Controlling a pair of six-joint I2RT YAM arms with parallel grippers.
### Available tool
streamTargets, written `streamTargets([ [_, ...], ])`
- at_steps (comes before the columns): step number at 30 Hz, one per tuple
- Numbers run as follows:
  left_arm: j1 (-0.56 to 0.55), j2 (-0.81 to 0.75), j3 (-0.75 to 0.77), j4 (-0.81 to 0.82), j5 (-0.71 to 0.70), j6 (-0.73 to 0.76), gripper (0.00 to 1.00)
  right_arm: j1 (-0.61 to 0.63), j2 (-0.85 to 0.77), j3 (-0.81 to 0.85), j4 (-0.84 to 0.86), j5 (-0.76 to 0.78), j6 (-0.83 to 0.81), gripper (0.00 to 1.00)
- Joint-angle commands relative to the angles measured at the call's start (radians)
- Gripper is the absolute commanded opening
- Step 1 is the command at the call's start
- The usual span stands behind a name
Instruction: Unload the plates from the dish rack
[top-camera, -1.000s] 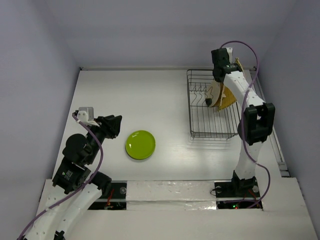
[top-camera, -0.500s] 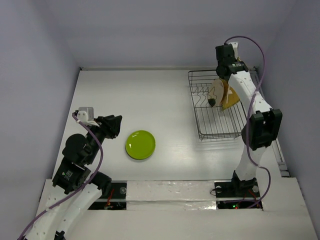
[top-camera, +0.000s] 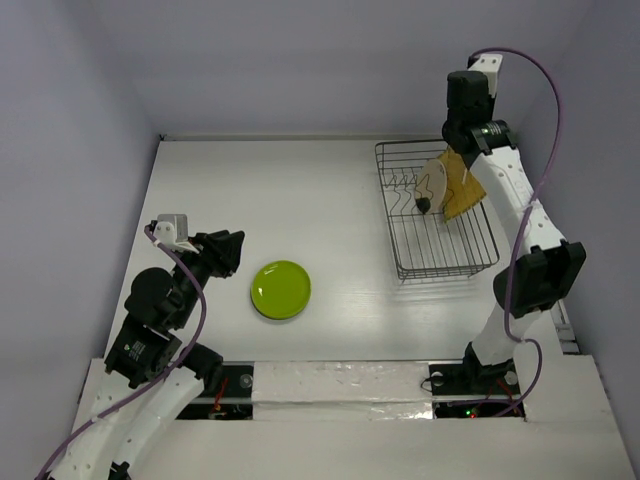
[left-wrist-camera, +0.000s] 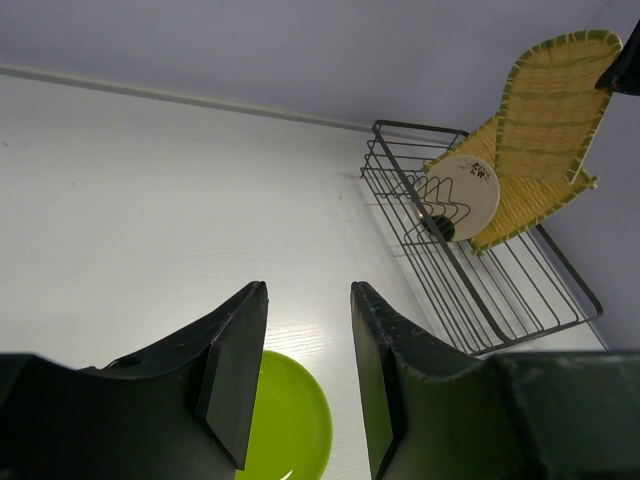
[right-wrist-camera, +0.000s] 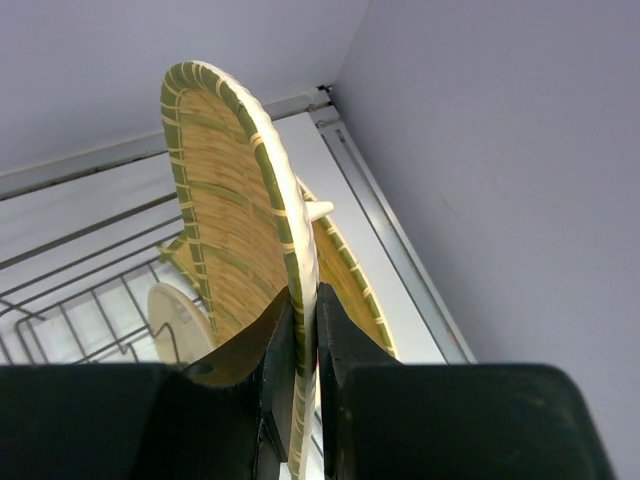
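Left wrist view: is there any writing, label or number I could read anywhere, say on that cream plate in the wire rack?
No text can be read in any view.
cream plate: a small greyish marking near its upper edge, too small and blurred to read.
dish rack, lime-green plate, and the oval woven plate pinched by the right gripper: no writing shows.

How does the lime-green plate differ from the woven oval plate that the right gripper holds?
The lime-green plate lies flat on the table; the woven oval plate stands on edge, its rim pinched in the right gripper. The lime-green plate is round, smooth and plain; the woven oval plate is elongated, straw-yellow with green bands. Both are shallow dishes.
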Motion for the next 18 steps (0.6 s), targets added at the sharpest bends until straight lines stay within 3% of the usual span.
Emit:
streamTargets([
  [1,0.005,0.004,-0.011,0.052,0.004,0.013,0.36,0.033,-0.126,0.011,0.152,0.004,0.008,0.0],
  [9,0.014,0.006,-0.011,0.053,-0.005,0.013,0.36,0.136,-0.257,-0.055,0.217,-0.381,0.211,0.0],
  [14,0.014,0.011,-0.011,0.049,-0.013,0.013,0.36,0.214,-0.216,-0.088,0.303,-0.507,0.308,0.0],
  [18,0.024,0.015,-0.011,0.052,-0.019,0.013,0.36,0.289,-0.116,-0.135,0.421,-0.666,0.48,0.0],
])
